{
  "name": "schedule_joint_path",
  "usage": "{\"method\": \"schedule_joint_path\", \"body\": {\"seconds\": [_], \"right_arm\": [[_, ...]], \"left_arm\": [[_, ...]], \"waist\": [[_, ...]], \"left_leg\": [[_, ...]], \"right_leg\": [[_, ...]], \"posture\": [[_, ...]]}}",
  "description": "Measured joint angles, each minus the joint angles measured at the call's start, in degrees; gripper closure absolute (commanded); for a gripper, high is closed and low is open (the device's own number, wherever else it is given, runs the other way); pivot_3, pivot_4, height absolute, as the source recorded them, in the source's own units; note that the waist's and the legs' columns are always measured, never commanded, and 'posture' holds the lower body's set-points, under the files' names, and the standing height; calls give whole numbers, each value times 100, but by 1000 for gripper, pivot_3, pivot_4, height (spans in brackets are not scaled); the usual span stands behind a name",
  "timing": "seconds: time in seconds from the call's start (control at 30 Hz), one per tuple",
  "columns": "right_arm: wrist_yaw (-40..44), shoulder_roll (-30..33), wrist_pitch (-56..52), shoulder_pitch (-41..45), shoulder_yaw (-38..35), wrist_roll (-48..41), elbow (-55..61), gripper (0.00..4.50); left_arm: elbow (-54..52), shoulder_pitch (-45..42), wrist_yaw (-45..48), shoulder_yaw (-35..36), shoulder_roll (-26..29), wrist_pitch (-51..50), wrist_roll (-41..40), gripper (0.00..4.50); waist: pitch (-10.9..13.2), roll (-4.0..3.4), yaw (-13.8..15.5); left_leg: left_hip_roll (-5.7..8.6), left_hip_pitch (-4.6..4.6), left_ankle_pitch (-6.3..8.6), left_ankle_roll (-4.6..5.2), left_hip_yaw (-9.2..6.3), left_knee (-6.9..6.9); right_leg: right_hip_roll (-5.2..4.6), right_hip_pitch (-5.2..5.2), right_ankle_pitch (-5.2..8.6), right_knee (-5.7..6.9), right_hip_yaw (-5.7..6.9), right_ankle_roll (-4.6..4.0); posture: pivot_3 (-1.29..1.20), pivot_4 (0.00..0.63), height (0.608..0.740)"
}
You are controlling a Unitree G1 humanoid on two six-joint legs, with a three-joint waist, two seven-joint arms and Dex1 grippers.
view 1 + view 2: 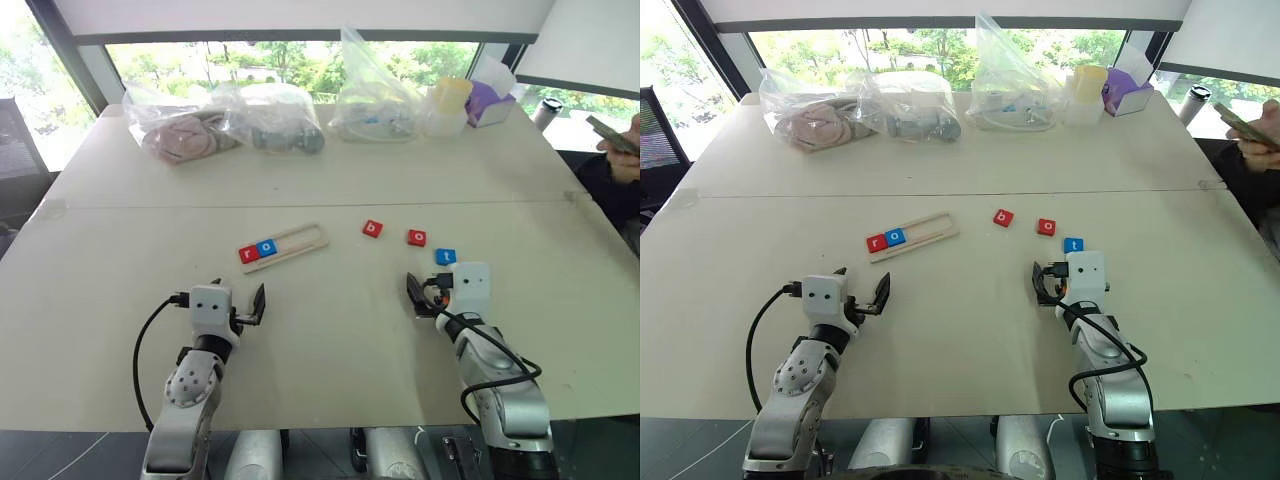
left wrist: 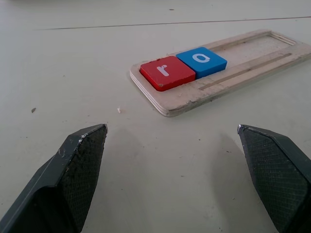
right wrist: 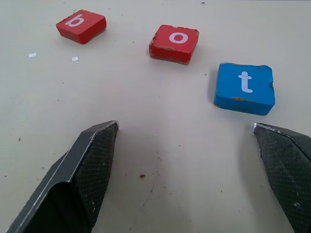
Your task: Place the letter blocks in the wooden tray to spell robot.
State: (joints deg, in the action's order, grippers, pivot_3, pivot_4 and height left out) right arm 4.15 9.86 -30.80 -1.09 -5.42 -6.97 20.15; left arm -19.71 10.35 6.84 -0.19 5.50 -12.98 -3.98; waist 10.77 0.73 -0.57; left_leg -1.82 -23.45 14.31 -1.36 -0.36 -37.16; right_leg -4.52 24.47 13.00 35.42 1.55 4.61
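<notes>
Two grippers, left gripper (image 2: 172, 145) and right gripper (image 3: 187, 141), gape empty; wooden tray (image 2: 252, 63) end cut off.

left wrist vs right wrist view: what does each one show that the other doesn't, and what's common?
Left wrist view only: the wooden tray with the red r block and the blue o block seated side by side at one end of its slot, the rest of the slot bare.

Right wrist view only: three loose blocks lying apart on the table: red b block, red o block, blue t block.

Both: the same pale table, and that arm's own hand, open and holding nothing, above it: left hand, right hand.
</notes>
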Motion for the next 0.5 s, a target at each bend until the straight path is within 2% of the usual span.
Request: {"method": "schedule_joint_path", "body": {"seconds": [0.5], "right_arm": [[-19,-1,-1,1,0,-2,0,22]], "left_arm": [[-5,-40,-55,-3,-14,-55,-3,0]], "waist": [[0,0,0]], "left_leg": [[0,0,0,0,0,-1]], "right_leg": [[0,0,0,1,0,0]], "posture": [[0,150,740]]}}
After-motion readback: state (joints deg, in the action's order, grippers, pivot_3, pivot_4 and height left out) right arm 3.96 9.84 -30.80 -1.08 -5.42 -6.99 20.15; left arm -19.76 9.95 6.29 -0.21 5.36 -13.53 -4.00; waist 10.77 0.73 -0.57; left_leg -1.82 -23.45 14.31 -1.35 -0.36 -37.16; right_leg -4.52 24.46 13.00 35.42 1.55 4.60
